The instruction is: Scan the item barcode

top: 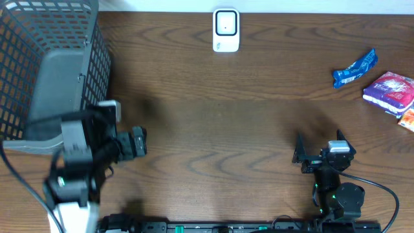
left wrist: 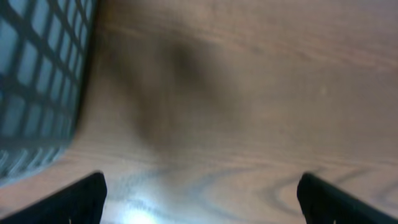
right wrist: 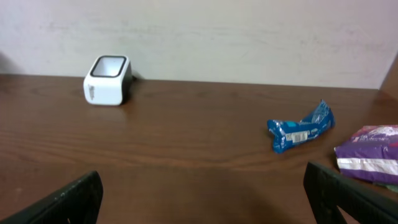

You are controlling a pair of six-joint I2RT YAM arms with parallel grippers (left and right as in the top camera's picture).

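Observation:
A white barcode scanner (top: pixel 226 30) stands at the back middle of the table, and it also shows in the right wrist view as the scanner (right wrist: pixel 107 80) at the far left. A blue snack packet (top: pixel 355 68) (right wrist: pixel 300 127) lies at the right, with a barcode label visible on it. Beside it is a purple-and-white pack (top: pixel 390 90) (right wrist: pixel 370 152). My right gripper (top: pixel 319 144) (right wrist: pixel 205 199) is open and empty near the front edge, well short of the items. My left gripper (top: pixel 143 141) (left wrist: pixel 202 199) is open over bare wood, holding nothing.
A tall grey mesh basket (top: pixel 45 65) (left wrist: pixel 34 81) stands at the left, right beside my left arm. An orange packet (top: pixel 407 120) peeks in at the right edge. A pale wall (right wrist: pixel 249 37) runs behind the table.

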